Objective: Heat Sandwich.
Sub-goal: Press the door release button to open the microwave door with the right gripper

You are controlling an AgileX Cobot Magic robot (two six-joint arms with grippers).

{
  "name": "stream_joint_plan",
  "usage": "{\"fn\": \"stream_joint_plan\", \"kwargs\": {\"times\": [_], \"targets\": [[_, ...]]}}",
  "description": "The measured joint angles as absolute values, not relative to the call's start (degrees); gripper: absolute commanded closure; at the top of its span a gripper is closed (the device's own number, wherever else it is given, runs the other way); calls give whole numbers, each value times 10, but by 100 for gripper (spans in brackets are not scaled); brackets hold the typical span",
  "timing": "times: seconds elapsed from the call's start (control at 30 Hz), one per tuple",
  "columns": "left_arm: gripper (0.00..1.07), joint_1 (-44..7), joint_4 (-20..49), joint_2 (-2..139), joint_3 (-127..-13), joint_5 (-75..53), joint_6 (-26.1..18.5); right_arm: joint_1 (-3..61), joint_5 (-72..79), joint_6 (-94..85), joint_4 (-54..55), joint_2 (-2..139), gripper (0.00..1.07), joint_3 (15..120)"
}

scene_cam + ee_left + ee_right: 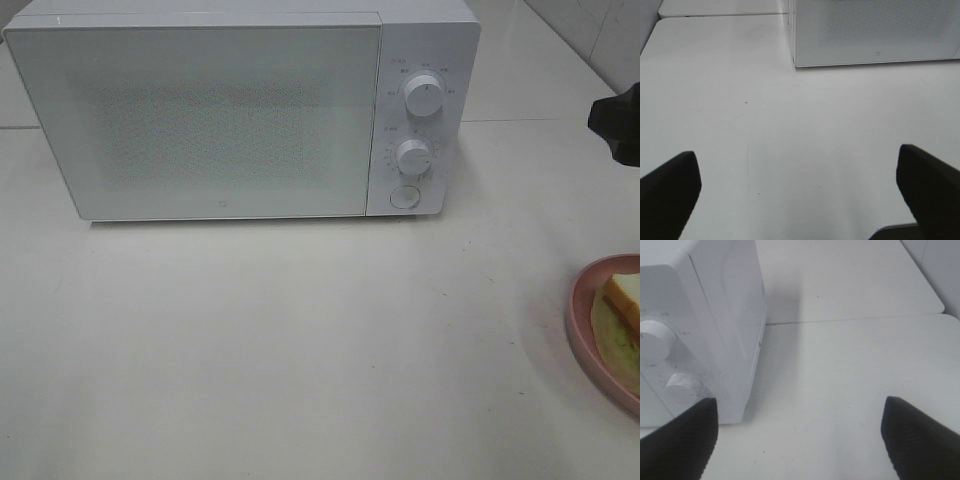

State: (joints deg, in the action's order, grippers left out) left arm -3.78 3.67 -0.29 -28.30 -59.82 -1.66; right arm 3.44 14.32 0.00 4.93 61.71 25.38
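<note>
The microwave [220, 120] is closed, so the step in hand looks like getting its door [200, 115] open before anything is lifted. Your likeliest way in is the round button [405, 196] under the two knobs [425, 97]. Press it squarely with one fingertip, push straight into the panel so the oven does not slide on the surface [300, 350], and avoid brushing the dials. The sandwich [625, 300] lies on the pink plate [580, 320] at the far right edge of the overhead view, well apart from the oven and untouched. Your right hand [800, 410] is spread wide with nothing between its fingers. It hangs above the surface just beside the oven's control side and faces past that corner, so it is the better placed for the button. Only a dark part of the right arm [618, 128] shows at the edge of the overhead view. Your left hand [797, 167] is also wide and empty, hovering low over bare surface in front of the oven's left corner and pointed toward the door.
</note>
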Motion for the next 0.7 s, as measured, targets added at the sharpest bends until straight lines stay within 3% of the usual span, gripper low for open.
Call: {"fn": "stream_joint_plan", "kwargs": {"times": [0.23,0.53,0.7], "targets": [[7,-38,37,-3,-283,-598,-17,44,257,-34,100,660,23,222],[7,-38,37,-3,-283,-598,-17,174,367,-132,216,732,23,212],[7,-38,37,-3,-283,-598,-17,253,439,-202,337,776,24,212]]}}
